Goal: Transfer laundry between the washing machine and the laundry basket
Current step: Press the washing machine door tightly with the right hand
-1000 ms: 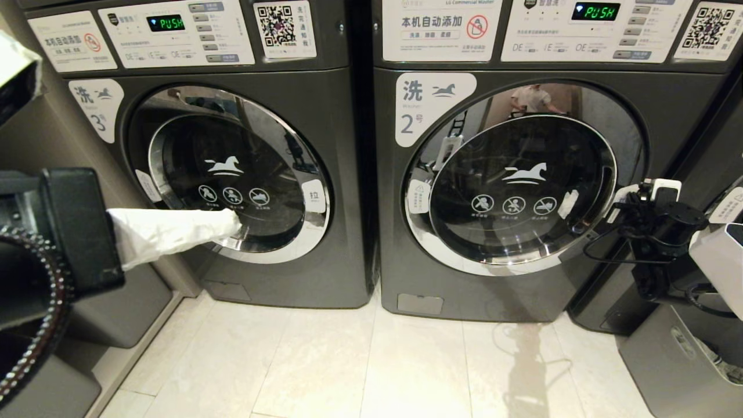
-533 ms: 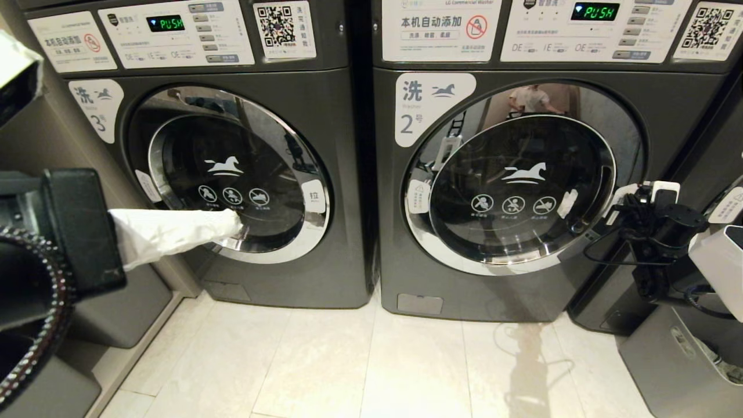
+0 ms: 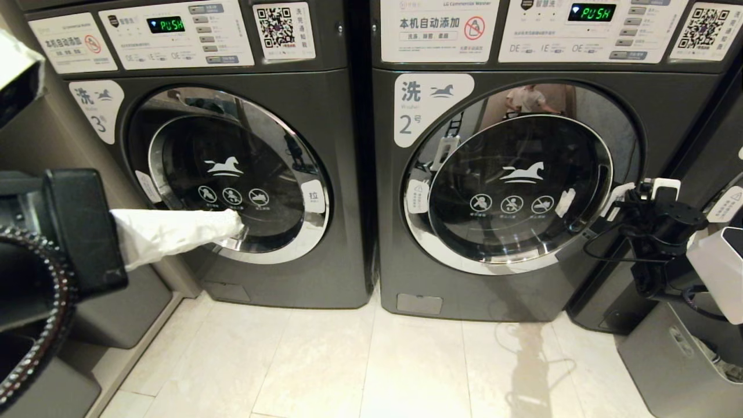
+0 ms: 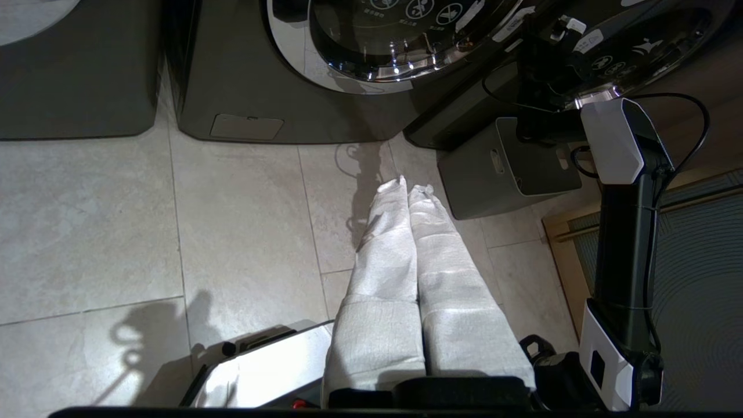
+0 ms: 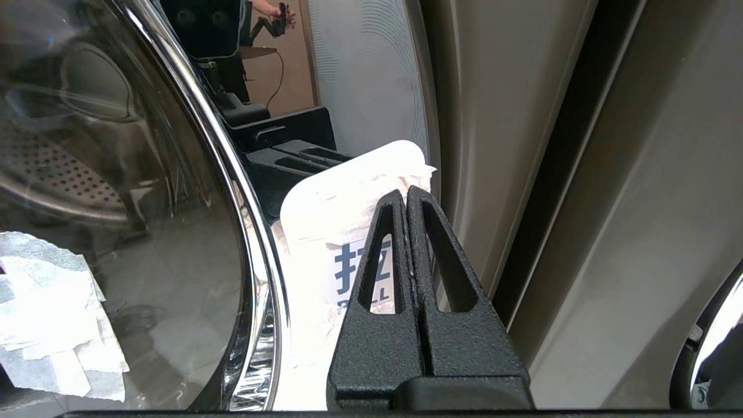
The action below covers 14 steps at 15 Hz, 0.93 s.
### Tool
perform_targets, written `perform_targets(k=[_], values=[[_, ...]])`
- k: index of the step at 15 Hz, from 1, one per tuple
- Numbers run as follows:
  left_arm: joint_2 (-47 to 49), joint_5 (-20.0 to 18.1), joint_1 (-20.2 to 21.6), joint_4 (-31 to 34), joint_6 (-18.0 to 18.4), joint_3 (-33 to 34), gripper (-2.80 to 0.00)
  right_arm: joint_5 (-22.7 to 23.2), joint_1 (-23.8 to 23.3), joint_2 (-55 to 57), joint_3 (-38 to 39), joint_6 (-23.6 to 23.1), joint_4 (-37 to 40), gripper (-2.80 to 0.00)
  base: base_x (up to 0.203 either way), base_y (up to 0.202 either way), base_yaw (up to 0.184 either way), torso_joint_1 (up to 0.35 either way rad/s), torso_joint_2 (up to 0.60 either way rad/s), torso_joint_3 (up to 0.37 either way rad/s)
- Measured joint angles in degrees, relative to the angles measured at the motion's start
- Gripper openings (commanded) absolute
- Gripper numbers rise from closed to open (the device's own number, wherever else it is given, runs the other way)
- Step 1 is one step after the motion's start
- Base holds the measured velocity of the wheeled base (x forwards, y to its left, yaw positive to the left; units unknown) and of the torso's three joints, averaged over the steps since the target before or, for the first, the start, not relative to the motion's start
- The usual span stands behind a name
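Observation:
Washing machine no. 2 [image 3: 499, 290] faces me on the right with its round door [image 3: 516, 186] closed. At the door's right edge, my right gripper [image 3: 633, 200] is shut with nothing in it. In the right wrist view its black fingertips [image 5: 406, 194] rest against the white pull tab [image 5: 325, 232] beside the chrome door ring. A grey laundry basket [image 3: 667, 360] stands on the floor at the lower right. My left gripper [image 3: 232, 223] has white cloth-wrapped fingers [image 4: 383, 261]. It hangs shut and empty in front of machine no. 3. No laundry is clearly seen.
Washing machine no. 3 [image 3: 244, 278] stands on the left, door closed. Another dark machine [image 3: 714, 145] crowds the right arm at the far right. Pale floor tiles [image 3: 348, 360] stretch in front of both machines. A person is reflected in the door of no. 2.
My right gripper has crept slightly closer to the door's pull tab. The left arm has not moved.

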Motion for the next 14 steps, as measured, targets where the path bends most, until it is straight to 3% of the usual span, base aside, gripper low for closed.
perform_targets(k=[14], values=[[1.01,-0.1,0.02,-0.46,0.0,-0.1,-2.8,3.07,0.62,2.38,-3.93,-0.22,1.8,-2.8,0.0,0.0,0.0,0.0,0.0,0.0]])
